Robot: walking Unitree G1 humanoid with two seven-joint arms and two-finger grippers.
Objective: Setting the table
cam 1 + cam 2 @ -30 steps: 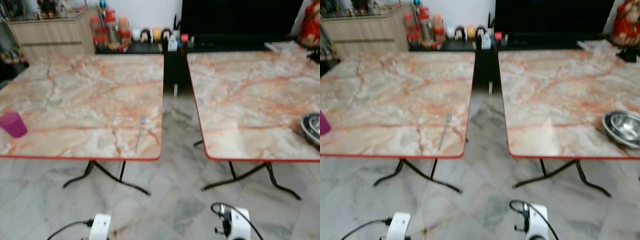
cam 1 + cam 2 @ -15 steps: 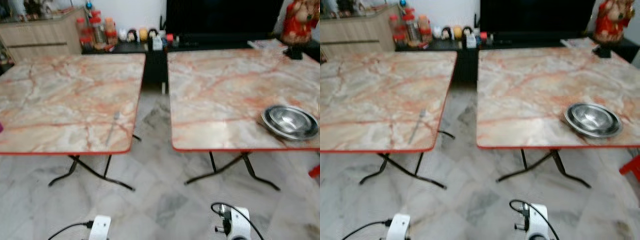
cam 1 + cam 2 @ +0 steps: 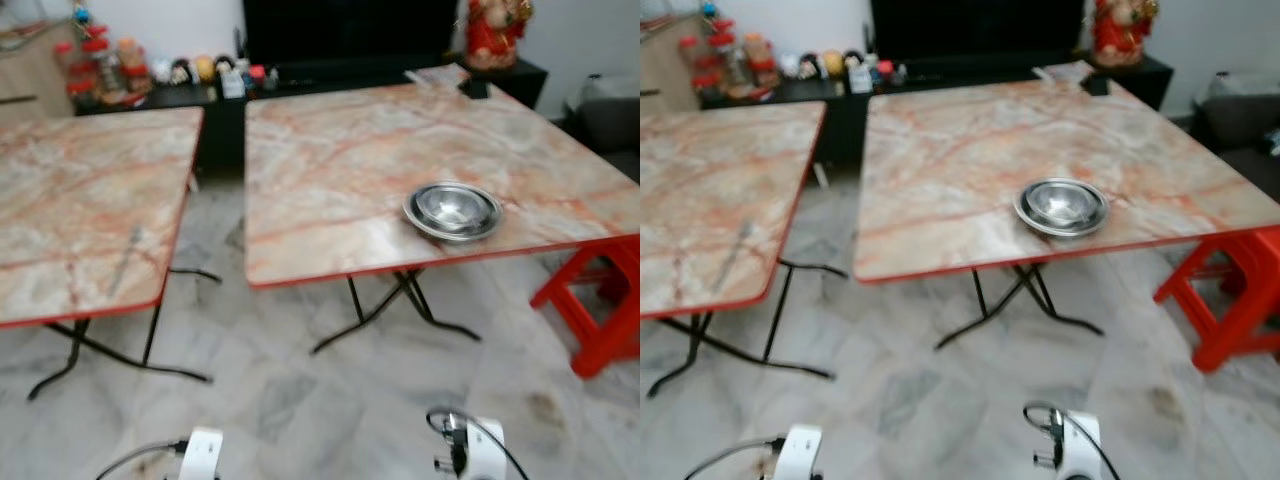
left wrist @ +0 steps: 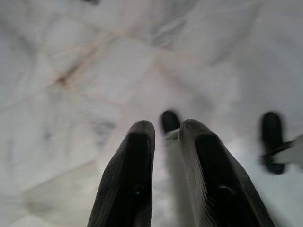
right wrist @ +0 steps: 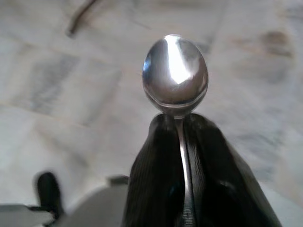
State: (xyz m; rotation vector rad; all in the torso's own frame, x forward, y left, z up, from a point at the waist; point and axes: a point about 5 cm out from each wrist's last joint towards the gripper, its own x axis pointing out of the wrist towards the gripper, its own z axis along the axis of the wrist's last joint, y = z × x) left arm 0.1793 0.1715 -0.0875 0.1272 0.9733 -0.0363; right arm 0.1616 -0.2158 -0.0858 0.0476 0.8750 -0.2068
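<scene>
Right table [image 3: 330,150], marble top: steel bowl [image 3: 452,209] near its front edge, likely the place setting I'm heading for. Left table [image 3: 70,190]: a fork [image 3: 125,258] by its front right corner. Right gripper [image 5: 182,137]: clamped on a spoon [image 5: 175,73], bowl-end out, ready for laying. Left gripper [image 4: 163,130]: empty, fingers nearly together, idle over floor.
</scene>
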